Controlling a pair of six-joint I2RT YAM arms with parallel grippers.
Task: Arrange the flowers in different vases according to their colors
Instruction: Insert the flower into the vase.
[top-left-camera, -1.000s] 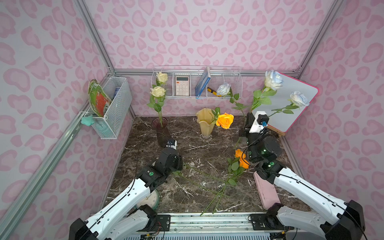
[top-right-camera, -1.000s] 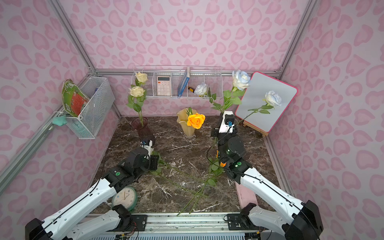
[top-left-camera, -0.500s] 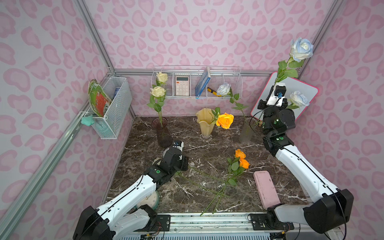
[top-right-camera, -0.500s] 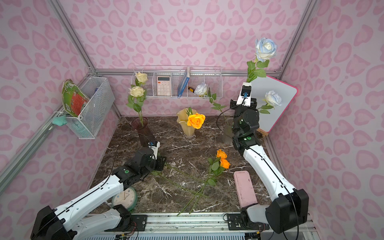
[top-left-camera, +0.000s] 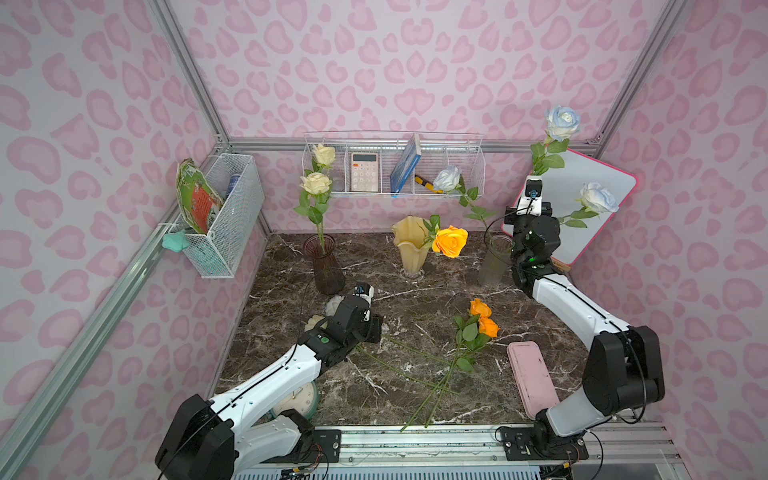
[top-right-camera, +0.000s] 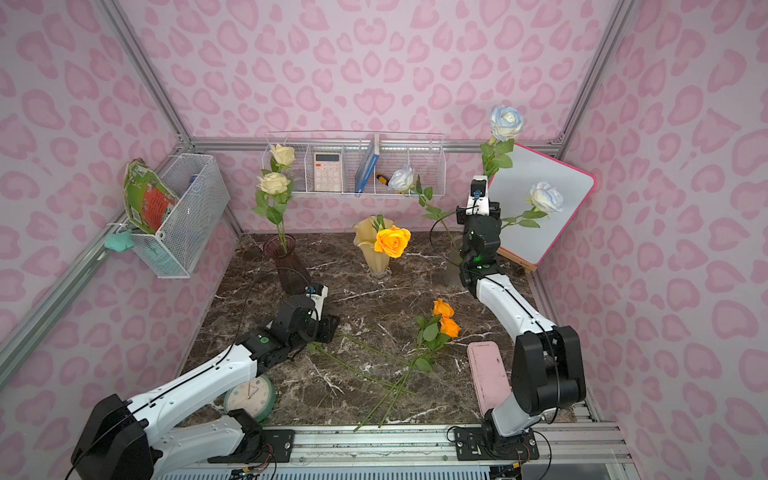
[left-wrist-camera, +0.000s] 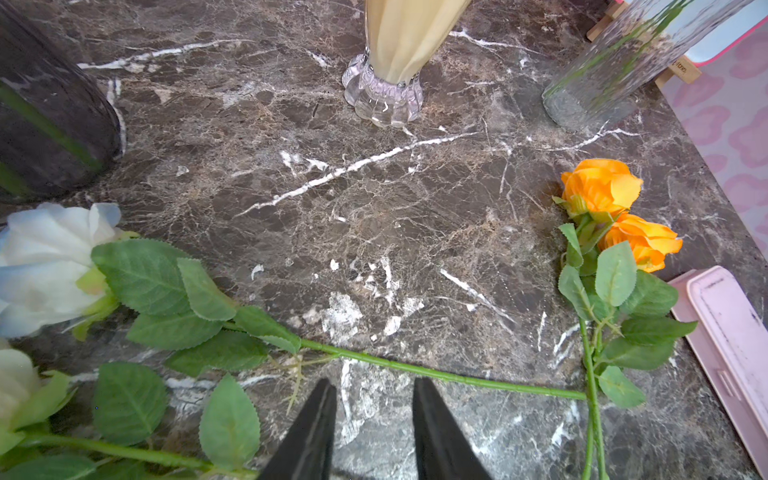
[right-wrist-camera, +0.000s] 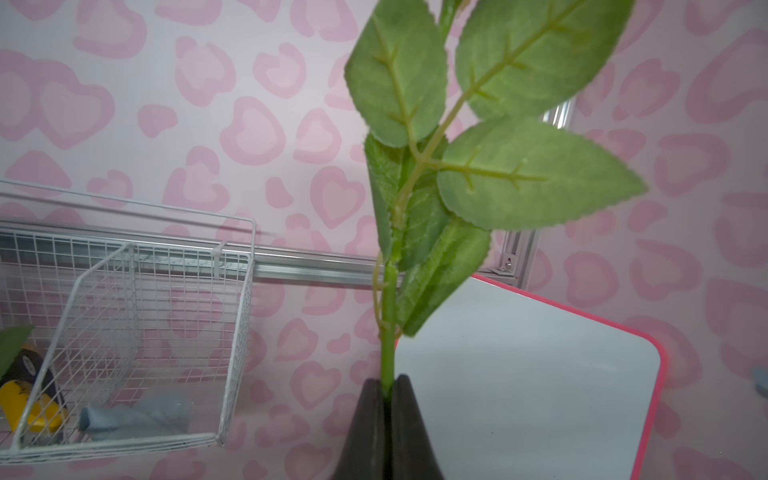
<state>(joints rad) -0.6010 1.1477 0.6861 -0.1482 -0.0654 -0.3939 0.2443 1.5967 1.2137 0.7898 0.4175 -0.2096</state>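
My right gripper (right-wrist-camera: 388, 380) is shut on the green stem (right-wrist-camera: 389, 324) of a pale blue rose (top-left-camera: 562, 123), held upright above the clear vase (top-left-camera: 494, 259), which holds two blue roses (top-left-camera: 448, 178). My left gripper (left-wrist-camera: 374, 380) is open, low over the table. Its tips stand just short of the stem (left-wrist-camera: 415, 370) of a white-blue rose (left-wrist-camera: 45, 266) lying there beside a cream rose (left-wrist-camera: 12, 382). Two orange roses (top-left-camera: 482, 318) lie mid-table. The yellow vase (top-left-camera: 411, 249) holds an orange rose (top-left-camera: 450, 241). The dark vase (top-left-camera: 326, 266) holds two cream roses (top-left-camera: 316, 183).
A pink case (top-left-camera: 532, 378) lies at the front right and a clock (top-left-camera: 303, 401) at the front left under my left arm. A pink-framed board (top-left-camera: 590, 232) leans behind the clear vase. Wire baskets (top-left-camera: 395, 166) hang on the back and left walls.
My right arm has carried the pale blue rose, already held high, to the back right, then eased it left and down. My left gripper edged right towards the lying stems.
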